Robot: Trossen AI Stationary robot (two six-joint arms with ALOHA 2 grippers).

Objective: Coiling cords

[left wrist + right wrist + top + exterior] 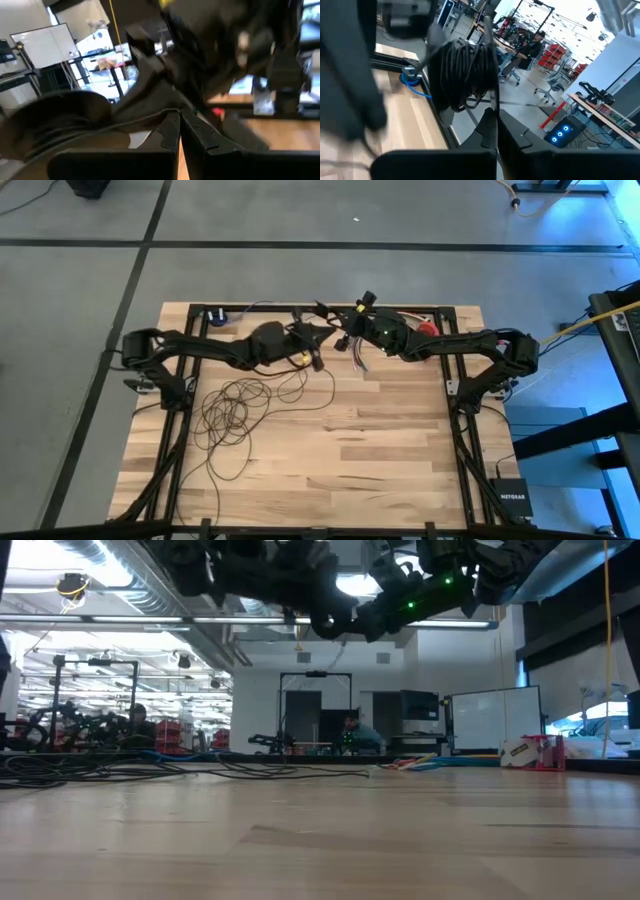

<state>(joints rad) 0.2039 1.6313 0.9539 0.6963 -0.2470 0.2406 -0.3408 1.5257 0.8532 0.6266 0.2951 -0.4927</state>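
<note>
Meeting above the far middle of the table [380,440], both arms stretch inward from their bases at the table's left and right edges, raised well clear of the wood. The left gripper [179,131] has its fingers pressed together, and a thin dark strand of the cords [235,412] passes across their tips; a bundle of wound cord [465,75] hangs just beyond the right gripper [496,127], whose fingers are likewise pressed shut, with a strand running down to their tips. In the high view the two wrists nearly touch, the left one pointing right and the right one pointing left, a green light glowing on the right arm. Most of the cords lie in loose tangled loops on the table's left half, below the left arm, with a strand rising toward the grippers. Lettering can be read only on a small black box [512,496] beside the table's right near corner, marked NETGEAR. A person [536,44] sits in the room beyond.
</note>
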